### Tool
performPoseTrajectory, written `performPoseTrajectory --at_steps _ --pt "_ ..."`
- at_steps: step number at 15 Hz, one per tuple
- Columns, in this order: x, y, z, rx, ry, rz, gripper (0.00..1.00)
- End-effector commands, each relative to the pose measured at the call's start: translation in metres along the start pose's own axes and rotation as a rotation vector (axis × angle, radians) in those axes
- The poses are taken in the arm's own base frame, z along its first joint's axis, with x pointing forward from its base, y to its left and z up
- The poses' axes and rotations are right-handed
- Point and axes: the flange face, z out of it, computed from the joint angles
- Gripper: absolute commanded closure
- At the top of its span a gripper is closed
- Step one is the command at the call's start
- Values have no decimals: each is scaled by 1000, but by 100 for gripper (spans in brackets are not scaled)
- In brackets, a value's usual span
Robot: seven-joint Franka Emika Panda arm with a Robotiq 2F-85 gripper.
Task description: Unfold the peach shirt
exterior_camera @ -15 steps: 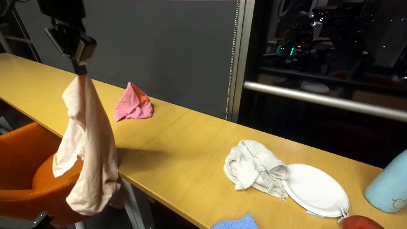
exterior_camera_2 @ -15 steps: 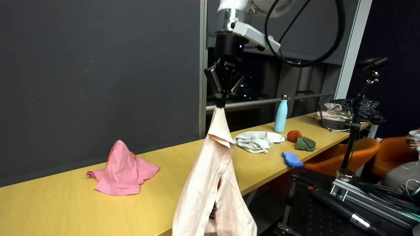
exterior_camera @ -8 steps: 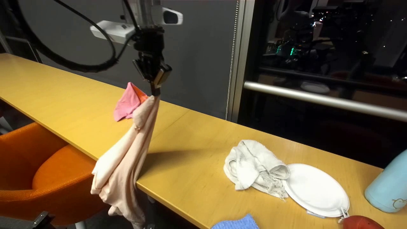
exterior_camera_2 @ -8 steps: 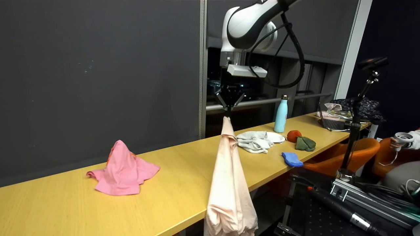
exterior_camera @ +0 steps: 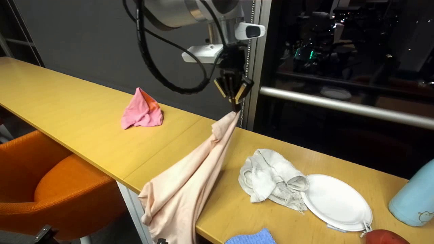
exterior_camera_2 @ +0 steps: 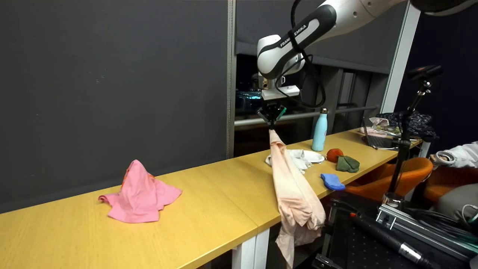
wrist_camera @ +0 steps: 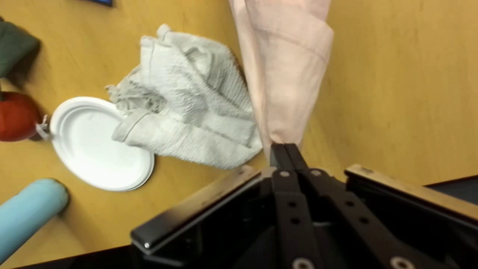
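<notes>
The two fingers of the gripper (wrist_camera: 285, 147) are pressed close together, and between their tips they pinch the narrow upper end of the peach shirt (exterior_camera: 184, 188). From there the shirt hangs on a slant, gathered in long folds; in both exterior views its upper part is above the table (exterior_camera_2: 209, 190), and its lower part falls past the near edge, below the tabletop. Whether the fabric touches this edge cannot be told surely. In the wrist view, a crumpled white towel (wrist_camera: 190, 104) lies just beside the shirt, and one corner of it covers a part of the rim of a white plate (wrist_camera: 95, 149). Close to the plate there is a rounded red object (wrist_camera: 16, 116), and near them a light blue bottle (exterior_camera_2: 319, 132) stands upright. A dark green cloth (exterior_camera_2: 347, 164) rests next to the red object, and a blue cloth (exterior_camera_2: 332, 181) lies at the near edge of the table. Well apart from these, a pink cloth (exterior_camera_2: 140, 196) rises in a peak upon the same table.
</notes>
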Motion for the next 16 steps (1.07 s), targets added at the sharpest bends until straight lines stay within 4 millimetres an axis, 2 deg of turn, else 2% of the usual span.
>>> performPoseTrajectory --at_steps 1,4,8,12,16 --pt "52 15 11 -116 47 77 100" --pt "76 15 29 -165 75 121 100" --pt "93 -3 20 -200 144 155 100" --pt "97 -52 -2 -81 238 191 100" --pt "76 -114 11 -21 268 183 100"
